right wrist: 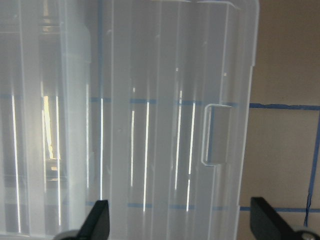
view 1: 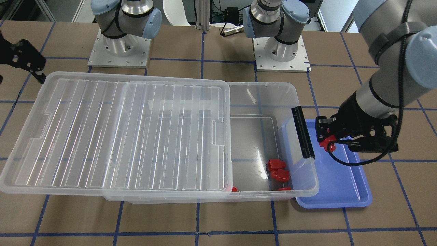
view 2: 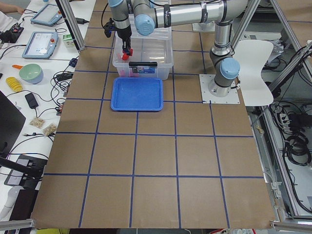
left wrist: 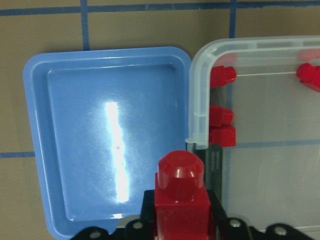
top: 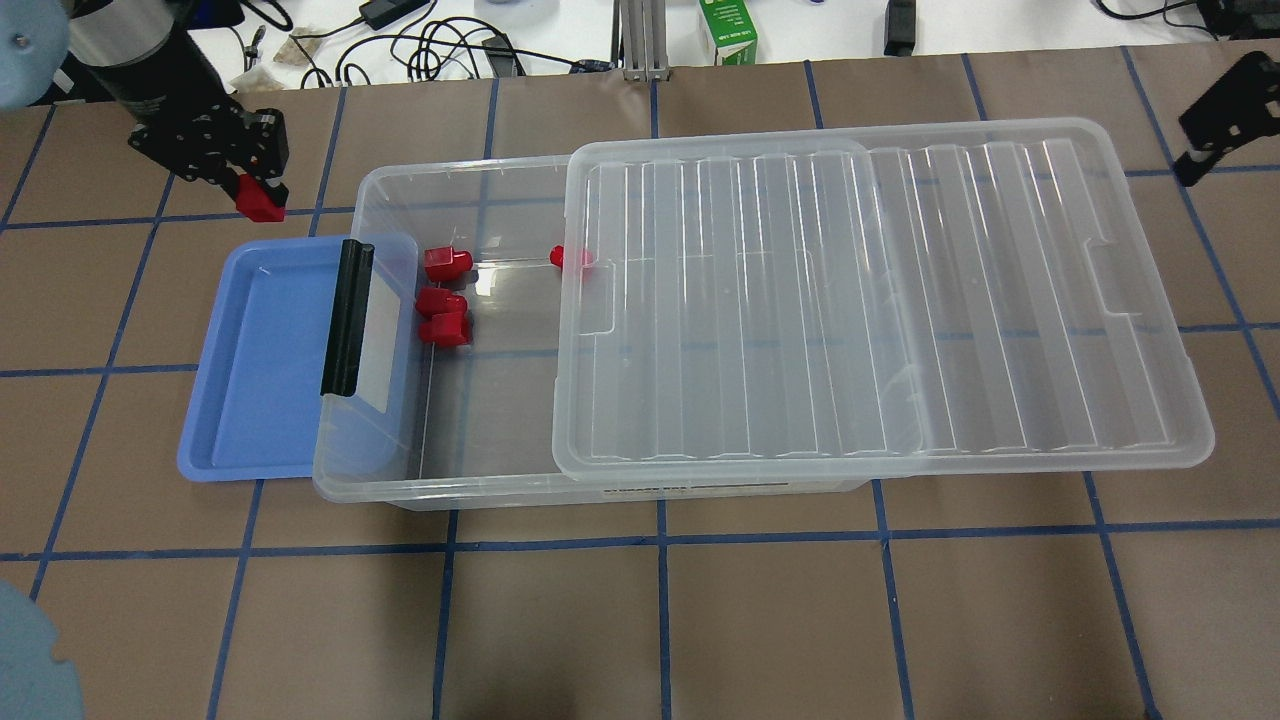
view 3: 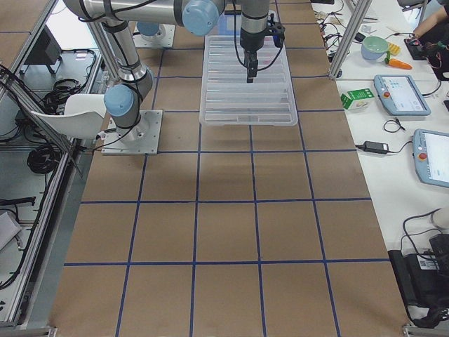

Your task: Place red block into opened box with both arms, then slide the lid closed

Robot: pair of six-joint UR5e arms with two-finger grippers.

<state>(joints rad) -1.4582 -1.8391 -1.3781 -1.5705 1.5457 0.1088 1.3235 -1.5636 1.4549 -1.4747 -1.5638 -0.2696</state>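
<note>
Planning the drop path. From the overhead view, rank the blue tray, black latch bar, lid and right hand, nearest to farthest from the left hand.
1. blue tray, just beside the left hand, which grips a red block.
2. black latch bar, on the box's left short end.
3. lid, covering the box's right part.
4. right hand, at the far right edge.

1. Your red block (top: 262, 205) sits pinched in the left gripper (top: 258, 192), near the box's (top: 440, 492) latch end.
2. The box stands part open there.
3. The lid (top: 880, 300) covers the rest, overhanging.
</note>
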